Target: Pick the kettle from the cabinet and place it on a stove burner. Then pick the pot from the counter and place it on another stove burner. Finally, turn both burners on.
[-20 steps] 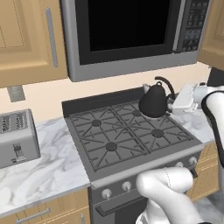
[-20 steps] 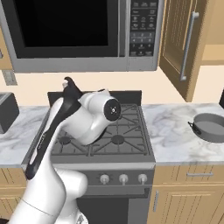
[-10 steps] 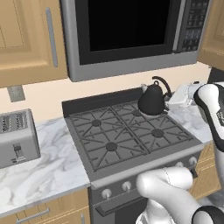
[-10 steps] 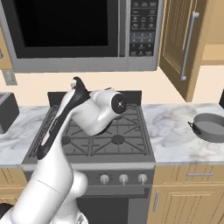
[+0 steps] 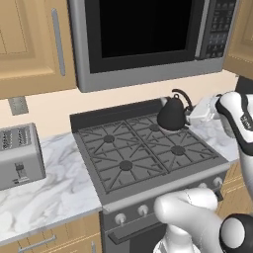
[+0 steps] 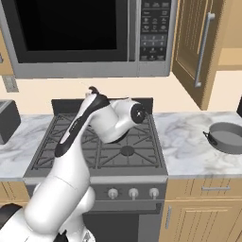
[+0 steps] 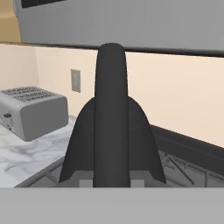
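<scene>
Glossy black cone-shaped kettle (image 5: 171,114) upright over rear right burner of grey range (image 5: 148,153); two-finger gripper (image 5: 191,115) clenched on arched handle from right side, horizontal. Grey pot (image 6: 228,138) waits on marble counter (image 6: 189,142), far right.

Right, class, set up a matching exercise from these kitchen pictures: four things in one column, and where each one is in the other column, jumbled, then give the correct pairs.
Things:
1. kettle
2. pot
3. toaster
4. microwave

Places:
A. on the white marble counter right of the stove
B. mounted on the wall above the stove
C. at the stove's back right burner, with the gripper shut on its handle
D. on the counter left of the stove

Pairs: 1-C, 2-A, 3-D, 4-B
</scene>
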Tool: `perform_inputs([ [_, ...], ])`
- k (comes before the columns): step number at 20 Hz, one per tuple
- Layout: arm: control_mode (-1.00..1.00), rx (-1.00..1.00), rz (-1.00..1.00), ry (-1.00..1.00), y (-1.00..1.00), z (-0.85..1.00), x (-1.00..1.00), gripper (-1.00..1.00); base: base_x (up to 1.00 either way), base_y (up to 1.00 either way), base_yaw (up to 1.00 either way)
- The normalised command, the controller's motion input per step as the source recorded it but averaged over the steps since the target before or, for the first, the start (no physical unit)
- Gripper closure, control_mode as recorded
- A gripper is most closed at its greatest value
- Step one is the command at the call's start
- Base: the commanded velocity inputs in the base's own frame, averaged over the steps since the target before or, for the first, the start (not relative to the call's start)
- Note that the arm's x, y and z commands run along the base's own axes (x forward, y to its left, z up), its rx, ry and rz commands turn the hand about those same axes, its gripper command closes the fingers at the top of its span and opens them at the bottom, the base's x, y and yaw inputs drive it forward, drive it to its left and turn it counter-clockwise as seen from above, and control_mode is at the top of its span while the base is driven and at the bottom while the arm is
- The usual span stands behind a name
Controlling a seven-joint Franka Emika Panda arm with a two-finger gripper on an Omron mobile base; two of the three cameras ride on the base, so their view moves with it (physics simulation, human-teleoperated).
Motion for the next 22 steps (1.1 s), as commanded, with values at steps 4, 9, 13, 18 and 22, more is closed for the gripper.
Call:
perform_inputs([
  [4, -1.0, 0.0, 0.0, 0.0, -0.08, -0.22, 0.31, 1.0, 0.0, 0.0, 0.0],
  [9, -1.0, 0.0, 0.0, 0.0, -0.07, -0.17, 0.3, 1.0, 0.0, 0.0, 0.0],
  [13, -1.0, 0.0, 0.0, 0.0, -0.09, -0.13, 0.28, 1.0, 0.0, 0.0, 0.0],
  [18, -1.0, 0.0, 0.0, -0.01, -0.09, -0.1, 0.27, 1.0, 0.0, 0.0, 0.0],
  [22, -1.0, 0.0, 0.0, -0.02, -0.11, -0.05, 0.25, 1.0, 0.0, 0.0, 0.0],
])
